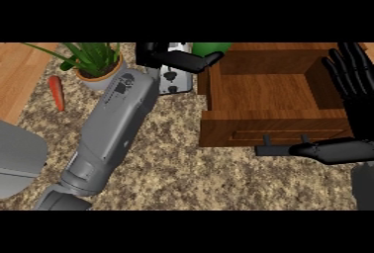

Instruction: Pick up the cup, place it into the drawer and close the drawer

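At the far edge of the granite counter [182, 168], a green cup [210, 48] is held by the left hand [171, 57], whose fingers are curled round it, just left of the open wooden drawer [274, 96]. Most of the cup is hidden, so its long axis and the way its mouth points cannot be told. The right hand [350, 74] is kept open beside the drawer's right wall, thumb near the handle [281, 141], seemingly readied for the closing push. A potted plant [95, 62] and carrot [57, 91] are seen at far left.
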Robot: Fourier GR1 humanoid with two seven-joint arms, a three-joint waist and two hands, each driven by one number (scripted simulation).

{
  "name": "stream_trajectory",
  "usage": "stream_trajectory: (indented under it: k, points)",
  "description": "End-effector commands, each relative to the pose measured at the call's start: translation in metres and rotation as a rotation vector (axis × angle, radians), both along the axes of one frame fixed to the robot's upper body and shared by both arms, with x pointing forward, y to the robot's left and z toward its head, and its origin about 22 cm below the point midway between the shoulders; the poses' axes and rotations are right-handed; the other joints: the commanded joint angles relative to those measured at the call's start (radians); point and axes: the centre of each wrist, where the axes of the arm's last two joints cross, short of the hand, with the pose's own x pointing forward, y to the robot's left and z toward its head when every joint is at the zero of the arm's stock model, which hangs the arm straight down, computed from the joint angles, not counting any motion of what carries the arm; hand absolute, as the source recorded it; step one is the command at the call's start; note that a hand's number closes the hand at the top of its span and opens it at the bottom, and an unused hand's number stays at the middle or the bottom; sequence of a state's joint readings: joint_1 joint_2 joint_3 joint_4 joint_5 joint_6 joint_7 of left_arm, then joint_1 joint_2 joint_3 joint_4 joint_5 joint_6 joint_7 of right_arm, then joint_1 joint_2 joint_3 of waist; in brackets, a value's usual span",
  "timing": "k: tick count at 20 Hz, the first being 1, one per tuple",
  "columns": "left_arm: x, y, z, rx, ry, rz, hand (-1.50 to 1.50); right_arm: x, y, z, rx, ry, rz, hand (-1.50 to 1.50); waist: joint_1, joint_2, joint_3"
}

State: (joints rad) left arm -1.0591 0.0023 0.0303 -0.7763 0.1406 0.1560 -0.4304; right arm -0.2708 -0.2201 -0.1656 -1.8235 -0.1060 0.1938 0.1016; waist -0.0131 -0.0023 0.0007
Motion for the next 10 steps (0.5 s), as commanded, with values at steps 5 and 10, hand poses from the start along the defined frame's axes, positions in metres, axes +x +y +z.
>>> stream_trajectory:
  k: [5, 10]
  points:
    - [0.010, -0.047, 0.029, 0.130, 0.140, 0.067, 1.50, 0.000, 0.012, -0.016, 0.015, -0.014, 0.029, -1.50, -0.047, 0.014, 0.001]
    - [0.015, -0.050, 0.014, 0.201, 0.227, 0.133, 1.50, 0.004, 0.012, 0.005, 0.030, -0.042, 0.054, -1.50, -0.081, 0.022, 0.001]
